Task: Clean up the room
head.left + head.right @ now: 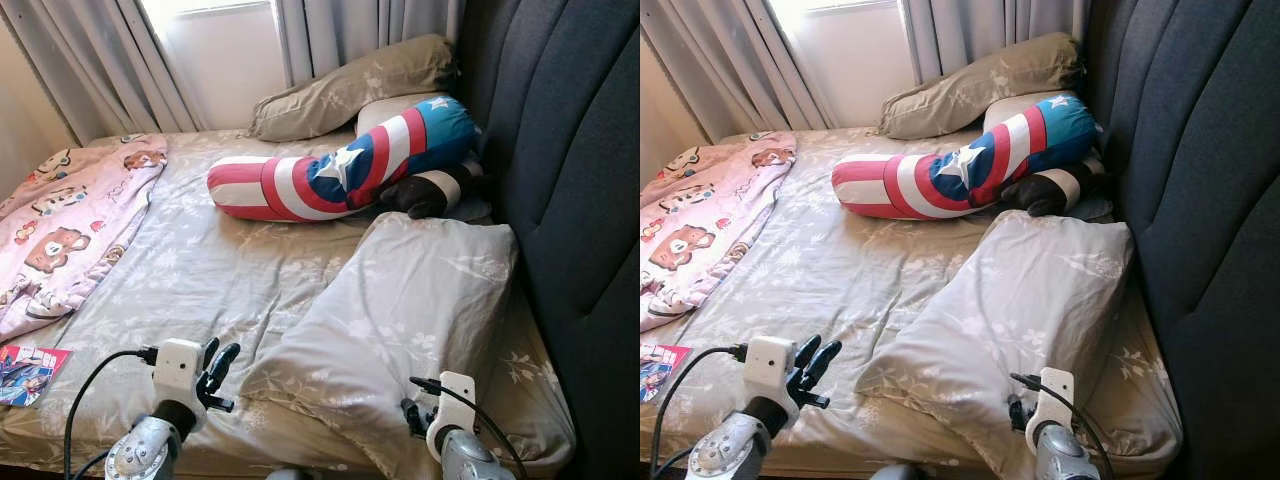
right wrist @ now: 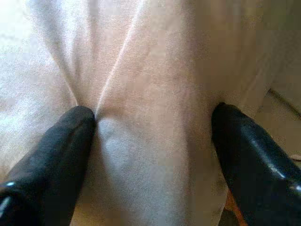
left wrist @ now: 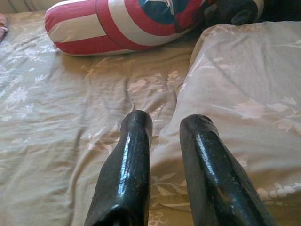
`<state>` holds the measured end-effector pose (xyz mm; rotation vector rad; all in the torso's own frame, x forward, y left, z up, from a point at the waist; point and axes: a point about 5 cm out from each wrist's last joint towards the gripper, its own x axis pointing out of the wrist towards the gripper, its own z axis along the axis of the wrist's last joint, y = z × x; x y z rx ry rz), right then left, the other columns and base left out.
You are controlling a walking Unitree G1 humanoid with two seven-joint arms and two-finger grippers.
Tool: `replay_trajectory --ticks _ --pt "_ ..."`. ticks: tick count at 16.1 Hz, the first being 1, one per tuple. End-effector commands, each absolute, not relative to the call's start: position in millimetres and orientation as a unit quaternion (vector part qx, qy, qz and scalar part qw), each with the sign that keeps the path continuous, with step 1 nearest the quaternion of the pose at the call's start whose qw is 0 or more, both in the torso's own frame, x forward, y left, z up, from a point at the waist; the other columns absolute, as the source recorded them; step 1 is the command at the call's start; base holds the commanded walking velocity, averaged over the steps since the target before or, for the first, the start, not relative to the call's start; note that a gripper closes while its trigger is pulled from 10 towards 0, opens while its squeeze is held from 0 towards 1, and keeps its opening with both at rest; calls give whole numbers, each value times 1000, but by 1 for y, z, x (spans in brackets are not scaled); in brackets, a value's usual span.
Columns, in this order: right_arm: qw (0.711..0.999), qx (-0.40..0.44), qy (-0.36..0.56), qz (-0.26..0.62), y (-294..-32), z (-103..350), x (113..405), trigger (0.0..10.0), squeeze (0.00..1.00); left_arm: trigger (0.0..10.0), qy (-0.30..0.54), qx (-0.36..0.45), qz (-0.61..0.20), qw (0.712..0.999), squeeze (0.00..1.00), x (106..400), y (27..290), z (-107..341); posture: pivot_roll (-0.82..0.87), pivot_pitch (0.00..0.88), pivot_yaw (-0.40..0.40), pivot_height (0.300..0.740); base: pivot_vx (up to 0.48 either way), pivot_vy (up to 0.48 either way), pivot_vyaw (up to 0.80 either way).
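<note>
Bed: wide mattress (image 1: 200, 270) under a rumpled beige sheet with a pale floral print, filling the middle of the frame.
Grey pillow (image 1: 400, 310): soft, creased, leaf-printed case; lies lower right of centre on the bed, its far end near the headboard.
Left tool (image 1: 218, 368): lower left of the frame, glossy black fingers slightly apart with nothing between them, tips just beside the pillow's near corner.
Right tool (image 2: 150, 127): lower right of the frame, fingers spread wide and pressed into the pillow's fabric, which puckers in a fold at one fingertip.
Bolster (image 1: 340, 165): long rounded cushion, red and white stripes, blue end with a white star, upper centre.
Dark plush (image 1: 430, 192): black shape tucked under the bolster's blue end; too hidden to identify.
Olive pillow (image 1: 350, 90): flat, leaning at the top of the frame below the grey curtains (image 1: 330, 35).
Headboard (image 1: 570, 170): dark padded panels, right edge.
Pink blanket (image 1: 70, 220): bear print, bunched at left, cut off by the frame.
Booklet (image 1: 28, 372): colourful cover, lower left, partly cut off.
</note>
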<state>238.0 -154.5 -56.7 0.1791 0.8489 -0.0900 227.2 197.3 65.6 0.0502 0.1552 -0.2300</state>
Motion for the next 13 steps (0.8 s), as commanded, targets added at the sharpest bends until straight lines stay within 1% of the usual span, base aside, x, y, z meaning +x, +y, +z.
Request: replay_trajectory --ticks 1,8,13 --pt "886 77 457 -23 -142 -68 222 0 0 10000 79 39 -107 990 0 226 204 69 190 3 119 670 0 0 0" --pt "879 69 471 -27 -148 -75 211 0 0 10000 90 30 -111 989 0 221 201 66 187 8 114 670 0 0 0" --pt "881 60 469 -23 -150 -74 212 0 0 10000 96 28 -107 989 0 219 201 63 181 15 105 670 0 0 0"
